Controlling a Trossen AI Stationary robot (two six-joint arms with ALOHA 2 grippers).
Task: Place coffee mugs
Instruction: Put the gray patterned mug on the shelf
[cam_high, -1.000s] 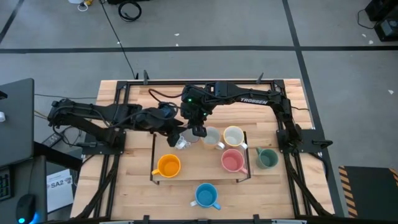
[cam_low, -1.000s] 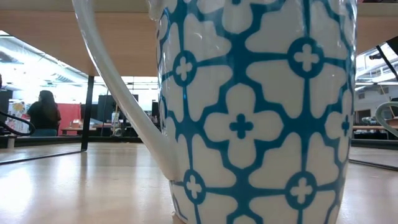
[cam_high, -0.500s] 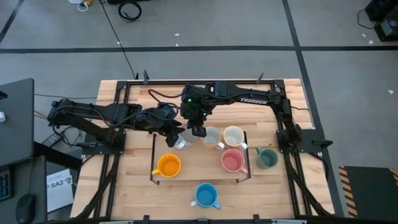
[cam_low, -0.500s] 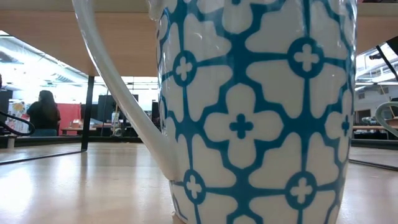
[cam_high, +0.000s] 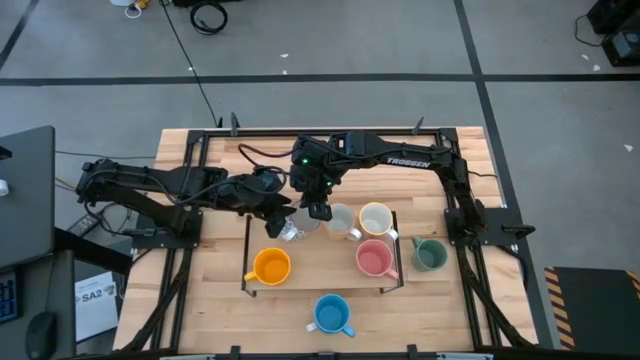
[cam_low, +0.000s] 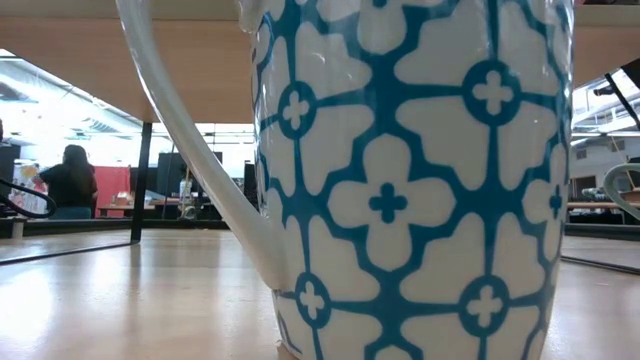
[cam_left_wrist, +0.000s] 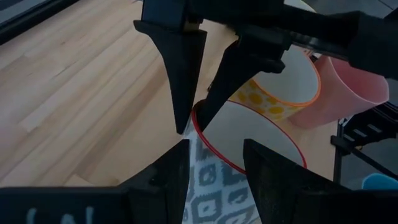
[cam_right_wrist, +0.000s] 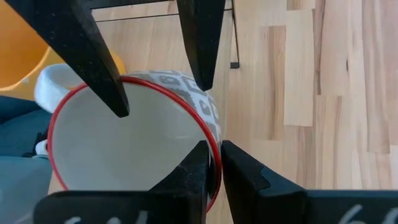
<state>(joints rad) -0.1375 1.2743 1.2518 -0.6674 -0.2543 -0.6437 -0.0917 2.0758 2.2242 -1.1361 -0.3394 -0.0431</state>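
two tools (cam_high: 305, 217) crowd red-rimmed mug (cam_right_wrist: 134, 140); blue-patterned mug (cam_low: 410, 180) blocks low view.

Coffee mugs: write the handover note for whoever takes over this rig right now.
Left hand: part open at the red-rimmed mug, at the rack's back left.
Right hand: at the same mug's rim; grip unclear.
On the rack: orange mug, pink mug, cream mug, white mug.
Off it, on the table: green mug, blue mug.
Left: settle the red-rimmed mug, then place those two.

Even bright light, soft shadows (near fingers (cam_left_wrist: 180, 68) blurred).
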